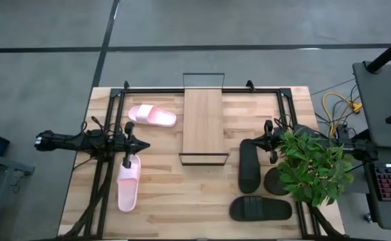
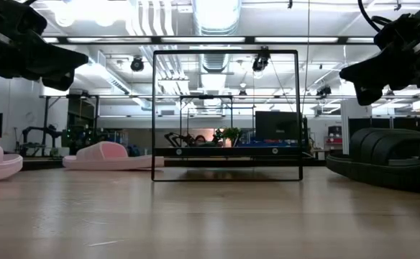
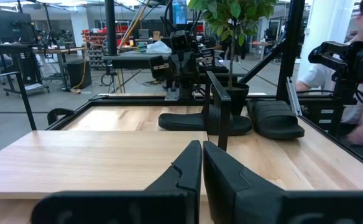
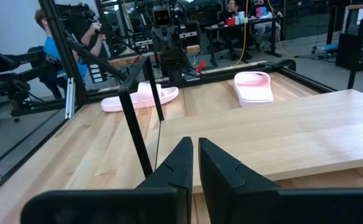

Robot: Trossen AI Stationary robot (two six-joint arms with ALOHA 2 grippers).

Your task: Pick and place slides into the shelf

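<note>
No readable writing or brand marks anywhere on the slides or the shelf, as far as I can see. The surface [image 1: 182, 207] is pale butcher-block wood, planks glued side by side, with a black metal frame running around its edges.

The shelf [image 1: 203, 124] sits at the middle of the surface toward the far edge: a smooth light-wood rectangular panel on a thin black wire frame, which in the low view reads as a skinny open box outline.

Slides are chunky moulded foam with a broad strap. One pink slide [image 1: 152, 116] lies near the far-left part of the surface, just left of the shelf. The other pink slide [image 1: 129, 184] lies lengthwise near the left edge. One black slide [image 1: 249, 167] lies right of the shelf's front end, the second black slide [image 1: 261, 209] lies crosswise near the front-right corner. A leafy potted plant [image 1: 309, 167] stands at the right edge, beside the black pair.

Left tool [image 1: 128, 143] hovers over the far end of the nearer pink slide, fingers together, holding nothing. Right tool [image 1: 270, 141] hovers next to the upright black slide, by the plant, fingers also together and empty.
</note>
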